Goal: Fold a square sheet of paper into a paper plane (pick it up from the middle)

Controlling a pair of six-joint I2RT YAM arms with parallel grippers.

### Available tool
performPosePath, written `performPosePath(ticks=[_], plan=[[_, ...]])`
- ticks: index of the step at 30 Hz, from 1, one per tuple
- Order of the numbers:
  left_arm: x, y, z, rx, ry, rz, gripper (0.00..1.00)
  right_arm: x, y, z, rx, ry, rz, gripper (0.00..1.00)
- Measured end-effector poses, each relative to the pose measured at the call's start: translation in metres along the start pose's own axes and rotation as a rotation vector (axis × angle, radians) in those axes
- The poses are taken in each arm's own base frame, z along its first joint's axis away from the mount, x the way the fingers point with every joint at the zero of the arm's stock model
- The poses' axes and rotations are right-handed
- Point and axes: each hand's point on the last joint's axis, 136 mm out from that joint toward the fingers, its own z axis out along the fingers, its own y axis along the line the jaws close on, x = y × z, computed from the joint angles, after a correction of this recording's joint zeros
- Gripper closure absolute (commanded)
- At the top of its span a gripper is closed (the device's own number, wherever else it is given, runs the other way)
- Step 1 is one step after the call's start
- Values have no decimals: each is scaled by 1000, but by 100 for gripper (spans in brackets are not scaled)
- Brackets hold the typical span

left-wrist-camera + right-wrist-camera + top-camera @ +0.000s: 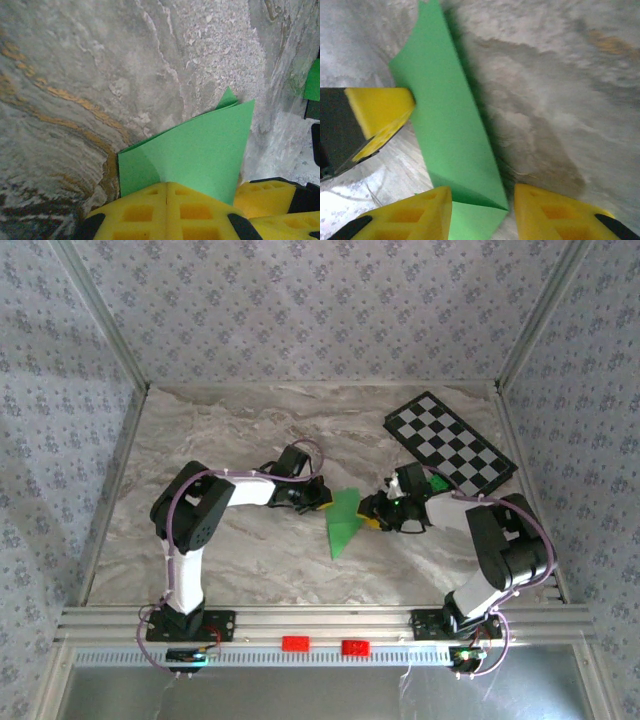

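The green sheet of paper [343, 522] lies in the middle of the marble table, folded into a narrow pointed shape with its tip toward the near edge. My left gripper [322, 502] is at its left edge. In the left wrist view its yellow pads [167, 187] are pressed together, and the paper [200, 150] fans out from their seam. My right gripper [374, 513] is at the paper's right side. Its jaws [482, 205] stand apart, with a folded corner of the paper [450, 125] between them and neither pad pressing it. The left gripper's fingertip [380, 110] touches the paper's left edge.
A black-and-white checkered board [450, 443] lies at the back right, with a small green block [437, 483] by its near corner. Patterned walls close in the table on three sides. Two red pieces [295, 644] sit on the front rail.
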Motion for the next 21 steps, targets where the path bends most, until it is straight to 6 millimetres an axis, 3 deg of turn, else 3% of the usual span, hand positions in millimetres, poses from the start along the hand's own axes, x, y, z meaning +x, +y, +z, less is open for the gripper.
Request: performPosePath(ticks=[14, 21], plan=[[6, -3, 2, 14, 20, 34, 98, -9, 37, 0, -129, 25, -41, 63], [10, -4, 3, 21, 38, 53, 99, -16, 38, 5, -123, 56, -57, 63]])
